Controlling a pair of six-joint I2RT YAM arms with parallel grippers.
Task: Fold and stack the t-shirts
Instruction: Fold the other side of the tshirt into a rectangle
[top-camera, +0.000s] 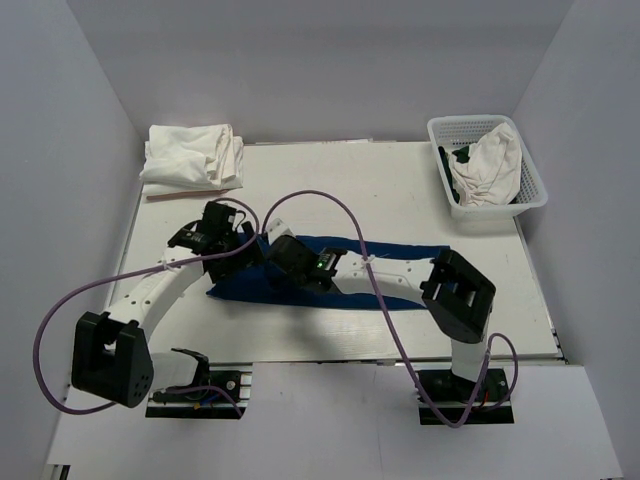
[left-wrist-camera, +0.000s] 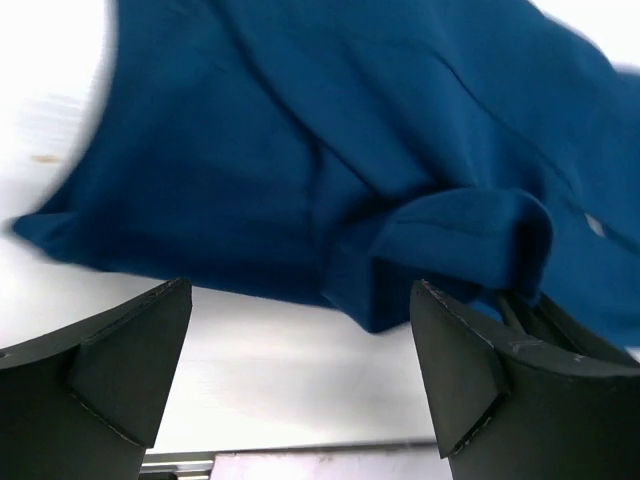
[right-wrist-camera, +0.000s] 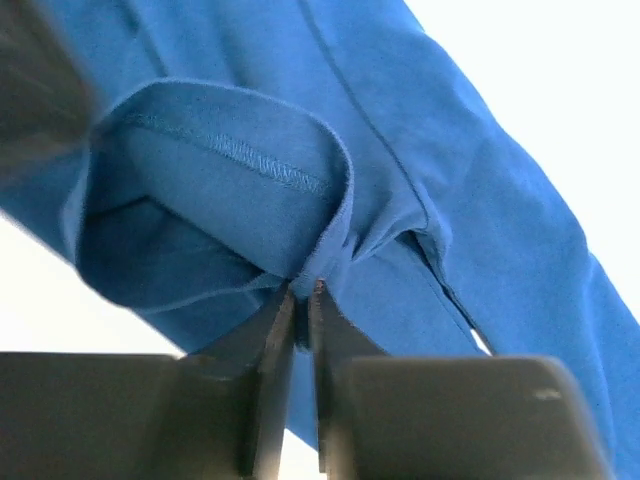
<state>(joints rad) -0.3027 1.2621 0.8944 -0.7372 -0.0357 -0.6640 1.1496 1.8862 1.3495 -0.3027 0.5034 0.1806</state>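
Observation:
A dark navy t-shirt (top-camera: 400, 251) lies in a long crumpled strip across the middle of the table. My right gripper (right-wrist-camera: 303, 287) is shut on a pinched fold of its blue cloth (right-wrist-camera: 480, 200) near a stitched hem; in the top view it (top-camera: 276, 262) sits over the shirt's left part. My left gripper (left-wrist-camera: 300, 335) hangs open above the shirt's edge (left-wrist-camera: 300, 150), with blue cloth reaching in between its fingers (left-wrist-camera: 470, 370). From above the left gripper (top-camera: 240, 240) is close beside the right one. White t-shirts (top-camera: 192, 158) lie piled at the back left.
A white lattice basket (top-camera: 480, 122) at the back right holds a crumpled white cloth (top-camera: 490, 165). Purple cables (top-camera: 330, 200) loop over the table from both arms. White walls close in the left, back and right sides.

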